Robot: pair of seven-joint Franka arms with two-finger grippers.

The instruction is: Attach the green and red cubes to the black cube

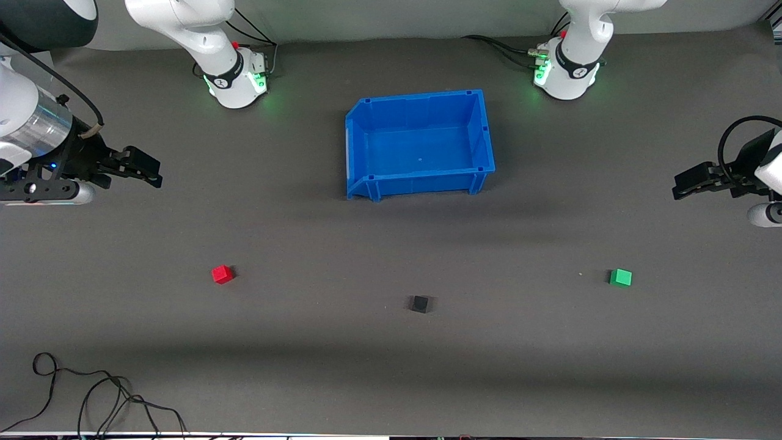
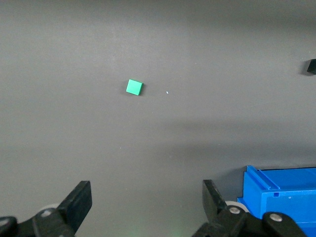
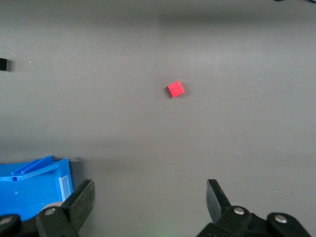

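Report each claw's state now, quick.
Left claw: open, empty, up over the table near the green cube.
Right claw: open, empty, up over the table near the red cube.

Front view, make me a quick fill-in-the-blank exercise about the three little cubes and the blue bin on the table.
1. The small matte black cube lies nearer the front camera than the ____ plastic bin.
2. The small cube toward the left arm's end of the table is ____.
3. The bright red cube lies on the table, ____ from the black cube.
4. The bin holds ____ cubes.

Missing words: blue; green; apart; no
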